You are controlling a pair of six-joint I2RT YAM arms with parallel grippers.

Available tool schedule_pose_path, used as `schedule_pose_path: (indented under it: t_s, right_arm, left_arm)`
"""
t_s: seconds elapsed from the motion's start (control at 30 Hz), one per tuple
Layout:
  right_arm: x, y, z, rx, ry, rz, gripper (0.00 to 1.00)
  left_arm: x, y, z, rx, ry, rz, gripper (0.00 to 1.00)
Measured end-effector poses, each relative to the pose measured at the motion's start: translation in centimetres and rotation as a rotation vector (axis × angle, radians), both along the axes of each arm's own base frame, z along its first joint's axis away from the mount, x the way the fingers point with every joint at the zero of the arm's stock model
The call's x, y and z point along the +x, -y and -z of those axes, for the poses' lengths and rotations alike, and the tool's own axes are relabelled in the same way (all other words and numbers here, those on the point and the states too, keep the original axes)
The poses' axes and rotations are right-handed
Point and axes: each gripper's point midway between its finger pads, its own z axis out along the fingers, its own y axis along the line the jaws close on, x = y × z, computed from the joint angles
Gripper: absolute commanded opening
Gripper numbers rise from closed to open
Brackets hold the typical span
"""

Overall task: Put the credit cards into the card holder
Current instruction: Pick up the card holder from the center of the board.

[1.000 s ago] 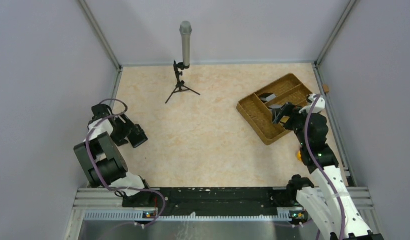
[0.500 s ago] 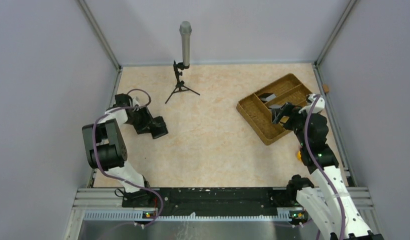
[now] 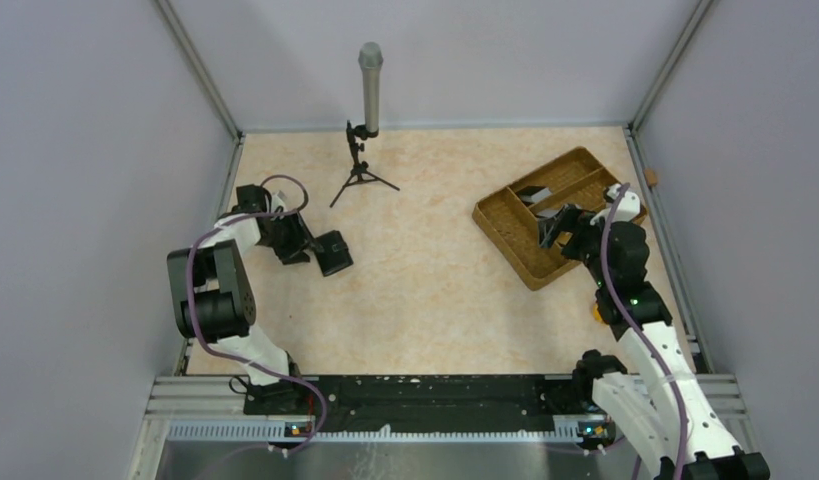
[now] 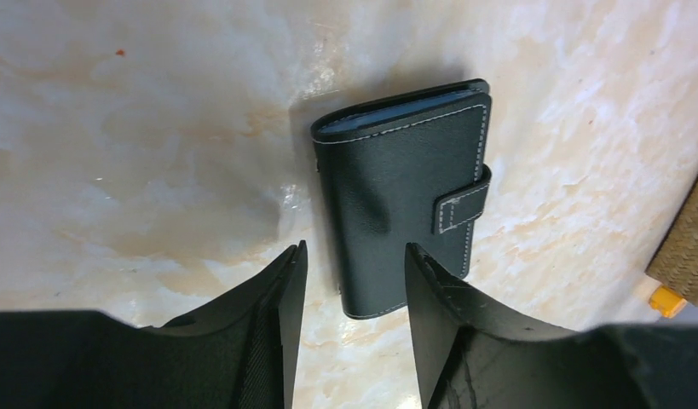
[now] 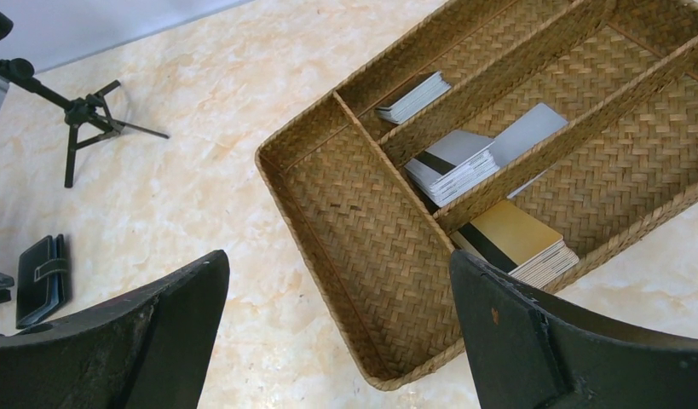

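Note:
The card holder [image 4: 405,192] is a closed black wallet with a clasp tab, flat on the table; it also shows in the top view [image 3: 334,252] and the right wrist view [image 5: 43,277]. My left gripper [image 4: 354,248] is open, and the wallet's near end lies between its fingers without being pinched. The credit cards lie in the brown woven tray [image 5: 362,247]: a grey-silver stack with a dark stripe [image 5: 452,164], a small pale stack [image 5: 413,95] and a gold stack [image 5: 516,243]. My right gripper [image 5: 338,256] is open wide and empty above the tray's empty end compartment.
The tray [image 3: 497,236] sits at the right of the table near the side wall. A microphone on a small tripod [image 3: 360,180] stands at the back middle. A small orange object [image 3: 596,310] lies by my right arm.
My left arm has swung out from the left wall toward the table's middle; the wallet now lies at its open fingertips. My right gripper has shifted slightly over the tray.

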Motion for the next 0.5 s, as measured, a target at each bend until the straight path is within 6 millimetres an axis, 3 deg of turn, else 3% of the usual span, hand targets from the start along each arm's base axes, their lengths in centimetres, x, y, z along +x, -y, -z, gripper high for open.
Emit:
schedule_pose_path:
  t_s: [0.17,0.4,0.5]
  right_arm:
    - [0.2,-0.1,0.6,-0.002,-0.021,-0.006,0.98]
    - [0.2,-0.4,0.9,0.001,-0.032,-0.022,0.98]
    - [0.2,-0.6,0.9,0.002,-0.035,-0.028,0.98]
  left_arm:
    - [0.2,0.6,-0.2,-0.043,0.003,0.0,0.43]
    - [0.2,1.3,1.3,-0.088,-0.052,-0.015,0.38]
    - [0.5,1.3,1.3,-0.084,-0.054,-0.024,0.29]
